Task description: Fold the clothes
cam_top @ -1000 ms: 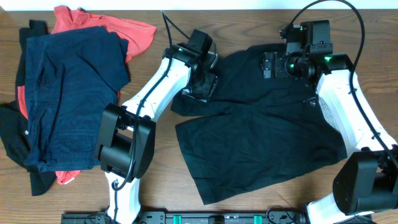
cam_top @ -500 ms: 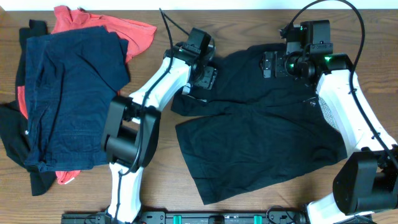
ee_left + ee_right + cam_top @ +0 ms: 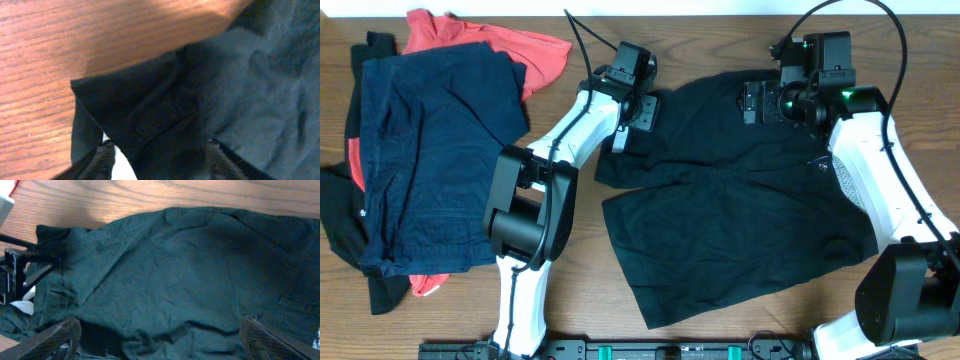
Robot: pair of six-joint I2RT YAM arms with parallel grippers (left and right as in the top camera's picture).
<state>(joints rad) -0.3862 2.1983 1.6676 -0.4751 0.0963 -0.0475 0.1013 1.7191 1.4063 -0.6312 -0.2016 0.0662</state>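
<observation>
Looks like a robotics lab bench, not anybody's home. Plain wood-grain table [image 3: 720,45] with a white-and-black left arm [image 3: 575,125] and right arm [image 3: 875,160] rising from a black rail [image 3: 670,351] along the near edge, green lights [image 3: 845,97] glowing on the right one. Heap of clothes [image 3: 430,150] at one side, black garment [image 3: 740,220] spread flat between the arms. No telling about the room beyond a pale strip [image 3: 470,5] up top

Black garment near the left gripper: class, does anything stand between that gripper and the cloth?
Nothing visible does. The left gripper hangs open right over a corner of the plain black garment, with the brown wooden table beside it.
</observation>
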